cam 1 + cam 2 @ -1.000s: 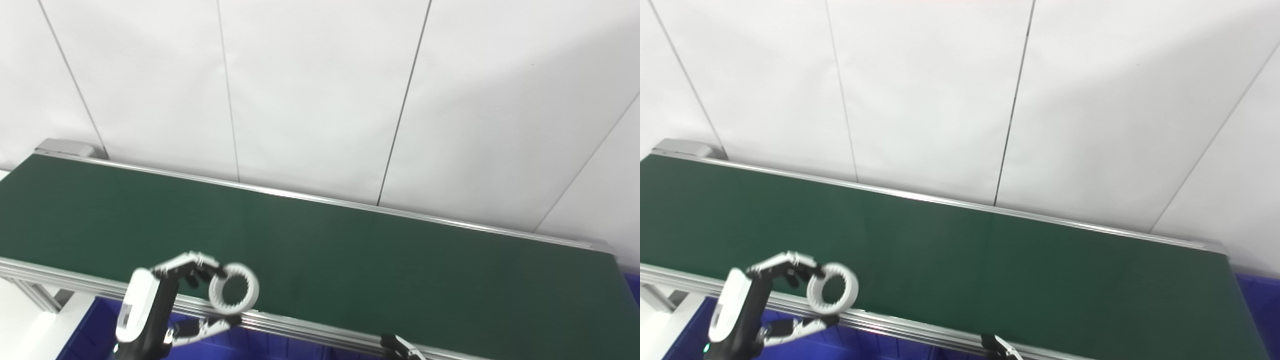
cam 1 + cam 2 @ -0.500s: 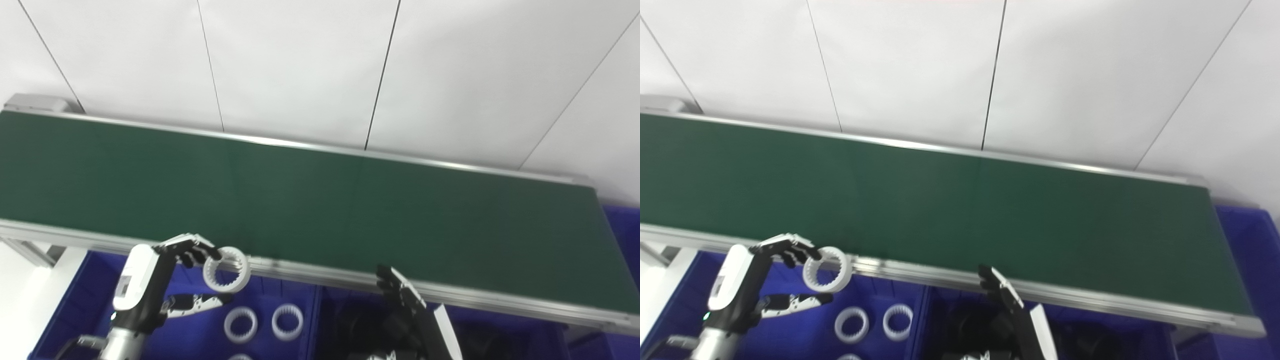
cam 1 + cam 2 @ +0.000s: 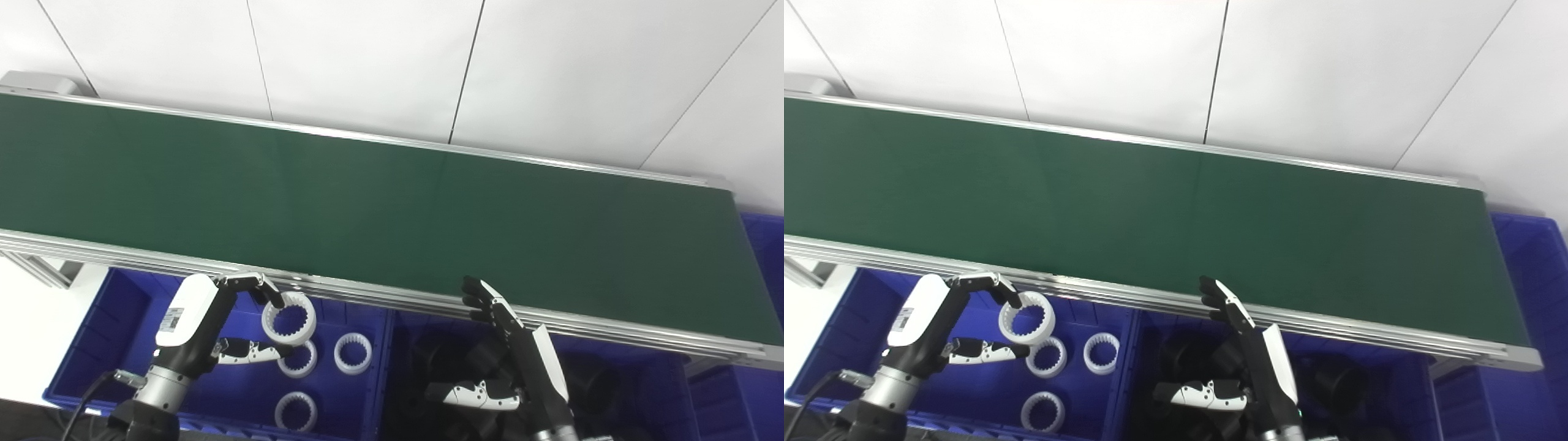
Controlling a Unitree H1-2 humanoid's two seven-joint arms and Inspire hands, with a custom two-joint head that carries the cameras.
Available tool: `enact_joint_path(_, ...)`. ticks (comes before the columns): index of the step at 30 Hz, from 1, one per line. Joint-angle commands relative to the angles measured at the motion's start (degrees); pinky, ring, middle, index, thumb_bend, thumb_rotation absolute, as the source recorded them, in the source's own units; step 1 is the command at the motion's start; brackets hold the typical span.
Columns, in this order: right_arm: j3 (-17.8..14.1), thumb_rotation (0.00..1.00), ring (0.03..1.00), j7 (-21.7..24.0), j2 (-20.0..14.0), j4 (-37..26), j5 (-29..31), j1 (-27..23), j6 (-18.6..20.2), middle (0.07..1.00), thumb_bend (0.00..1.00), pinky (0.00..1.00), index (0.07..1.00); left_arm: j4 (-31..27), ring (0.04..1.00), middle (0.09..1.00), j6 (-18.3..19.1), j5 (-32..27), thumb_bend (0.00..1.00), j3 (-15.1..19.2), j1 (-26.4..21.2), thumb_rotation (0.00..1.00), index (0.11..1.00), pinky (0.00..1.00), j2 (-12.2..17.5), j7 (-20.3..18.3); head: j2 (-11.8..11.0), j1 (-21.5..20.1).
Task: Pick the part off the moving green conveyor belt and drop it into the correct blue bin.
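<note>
Ring: a white toothed ring point(image 3: 289, 309) was pinched in the left hand point(image 3: 202, 324), fingers on its upper rim and thumb under its lower rim.
Ring place: it hung off the belt point(image 3: 367, 202), below the belt's near edge, over the left bin point(image 3: 107, 318) toward that bin's far right part.
Ring attitude: it was held nearly level, its open face turned up toward the camera.
Key relation: the drop space lay straight down from the ring; three like rings point(image 3: 353, 353) lay flat on the bin floor, one almost directly beneath it, so this looked the correct bin.
Left hand: clamped on the ring, the arm coming up from the near left corner.
Right hand: the right hand point(image 3: 511, 355) was empty, fingers close together, pointing at the belt's near edge; it held nothing.
Right hand place: it hovered over the right bin point(image 3: 1402, 398), which held dark parts, hard to make out.
Nearer hand: the left hand alone had the ring; the right stood well apart across the wall between the bins.
Belt: no part showed on its green surface.
Next move, judged: only a release seemed needed; though the ring was held nearly level, it might bounce off the rings below.
</note>
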Motion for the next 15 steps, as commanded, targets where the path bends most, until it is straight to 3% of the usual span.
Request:
enact_joint_path(1, -0.1, 0.29, 0.815, 0.2, 0.2, -2.9, -0.4, -0.4, 0.7, 0.853, 0.93, 0.76, 0.876, -2.6, 0.733, 0.567, 0.6, 0.2, 0.51, -0.1, 0.8, 0.0, 0.469, 0.72, 1.2, -1.2, 0.2, 0.1)
enact_joint_path(3, -0.2, 0.28, 0.815, 0.4, 0.2, -3.1, 0.1, -0.3, 0.9, 0.853, 0.93, 0.76, 0.877, -2.9, 0.772, 0.674, 0.4, 0.2, 0.51, 0.0, 1.2, 0.05, 0.489, 0.8, 1.6, -1.9, 0.3, 0.0)
enact_joint_path(7, -0.1, 0.27, 0.815, 0.4, 0.2, -3.4, -0.3, -0.3, 1.3, 0.855, 0.92, 0.76, 0.88, -5.4, 0.894, 0.795, 3.5, 1.7, 0.51, -0.9, 2.1, 0.08, 0.497, 0.98, 3.5, -7.1, 0.6, -0.1)
enact_joint_path(8, -0.1, 0.27, 0.815, 0.5, 0.3, -3.6, -0.3, -0.3, 1.5, 0.855, 0.92, 0.76, 0.881, -6.2, 0.933, 0.837, 4.4, 2.1, 0.56, -1.0, 2.2, 0.14, 0.538, 0.99, 3.8, -8.2, 0.6, -0.1)
enact_joint_path(9, -0.1, 0.26, 0.814, 0.4, 0.3, -3.6, -0.3, -0.3, 1.5, 0.853, 0.92, 0.76, 0.879, -6.8, 0.967, 0.88, 5.2, 2.4, 0.69, -1.2, 2.4, 0.3, 0.655, 1.0, 4.1, -9.2, 0.6, -0.1)
enact_joint_path(12, -0.1, 0.25, 0.814, 0.5, 0.4, -3.5, 0.3, -0.3, 1.3, 0.854, 0.92, 0.76, 0.878, -8.0, 0.995, 0.928, 6.3, 2.3, 0.82, -1.3, 2.6, 0.41, 0.727, 1.0, 5.0, -10.9, 0.9, -0.8)
enact_joint_path(15, 0.1, 0.25, 0.814, 0.4, 0.5, -3.7, -0.1, -0.3, 1.6, 0.854, 0.92, 0.76, 0.876, -9.2, 1.0, 0.959, 7.0, 1.4, 0.92, -1.2, 3.0, 0.44, 0.768, 1.0, 5.5, -12.2, 1.0, -1.4)
